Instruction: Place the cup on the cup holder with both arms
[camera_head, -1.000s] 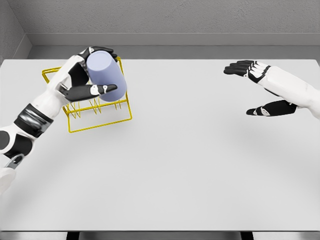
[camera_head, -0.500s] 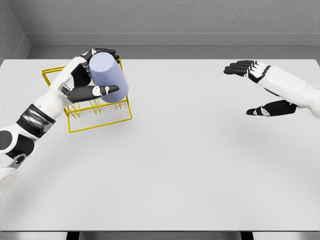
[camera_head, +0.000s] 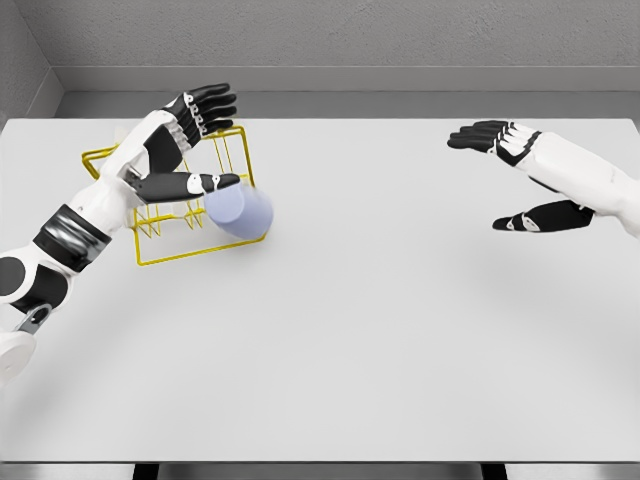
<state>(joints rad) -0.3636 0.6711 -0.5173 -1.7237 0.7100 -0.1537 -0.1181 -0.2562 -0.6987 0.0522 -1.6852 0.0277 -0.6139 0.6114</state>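
Observation:
The lavender cup (camera_head: 240, 212) rests tilted on the front right part of the yellow wire cup holder (camera_head: 160, 245), its round end facing me. My left hand (camera_head: 192, 140) hovers just above and behind it with fingers spread, open and off the cup; the thumb lies close along the cup's top left. My right hand (camera_head: 515, 175) hangs open over the table's right side, far from the cup and holder.
The white table (camera_head: 380, 330) carries only the holder, which sits near its far left corner. A grey wall runs along the back edge.
The left hand has let go of the cup. The cup dropped down and to the right onto the holder's front edge, and the fingers spread upward. The right arm stayed still.

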